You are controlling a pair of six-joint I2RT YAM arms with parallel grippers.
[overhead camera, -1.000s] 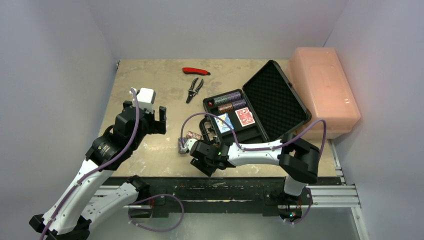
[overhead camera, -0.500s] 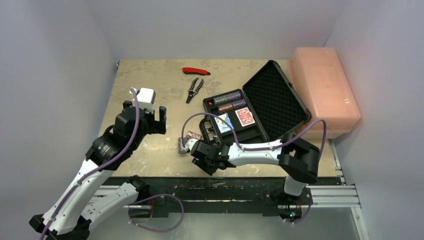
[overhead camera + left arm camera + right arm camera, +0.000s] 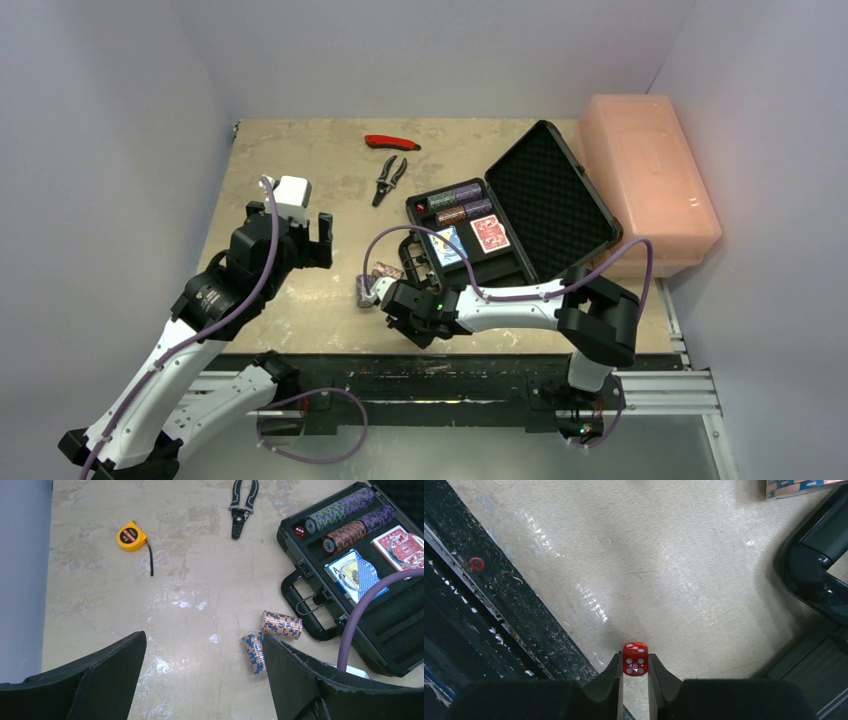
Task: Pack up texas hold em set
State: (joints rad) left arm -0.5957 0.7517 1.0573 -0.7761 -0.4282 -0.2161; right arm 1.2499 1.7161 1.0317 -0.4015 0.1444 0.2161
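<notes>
My right gripper (image 3: 634,665) is clamped on a tiny red die (image 3: 635,658) near the desk's (image 3: 664,555) front edge. My left gripper (image 3: 202,647) hangs wide apart, holding nothing.

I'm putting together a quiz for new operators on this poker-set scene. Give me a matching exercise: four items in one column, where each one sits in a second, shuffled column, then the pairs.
Items
1. red die
2. yellow tape measure
3. blue card deck
4. orange chip stack

Places
A. inside the open black briefcase
B. lying on the table beside the briefcase handle
C. between the fingers of the right gripper
D. on the table, on the far side of the pliers from the briefcase

Pairs: 1-C, 2-D, 3-A, 4-B
</notes>
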